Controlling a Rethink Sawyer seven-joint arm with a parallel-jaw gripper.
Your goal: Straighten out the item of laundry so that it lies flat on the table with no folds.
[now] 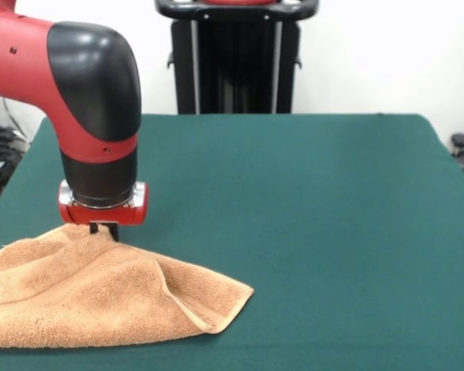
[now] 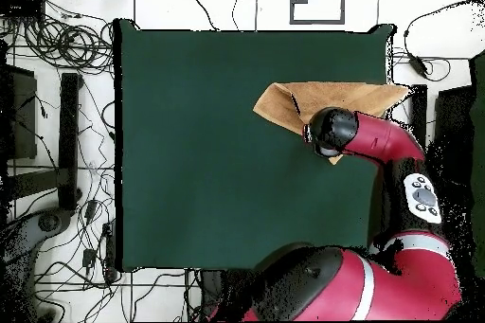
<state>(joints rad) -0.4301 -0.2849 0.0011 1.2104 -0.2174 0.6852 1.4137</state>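
Observation:
The peach-orange towel (image 1: 100, 301) lies crumpled at the table's near left corner in the front view, with a fold running down its right part. Its far edge rises in a peak to my gripper (image 1: 104, 229), which is shut on it just above the table (image 1: 309, 193). In the overhead view the towel (image 2: 294, 103) sits at the green table's (image 2: 208, 149) top right. There the arm's wrist (image 2: 333, 133) covers part of it and hides the gripper. No white tag shows.
The robot's black pedestal (image 1: 236, 62) stands behind the table's far edge. In the front view the towel runs past the picture's left edge. Cables and equipment (image 2: 57, 73) lie on the floor beside the table in the overhead view.

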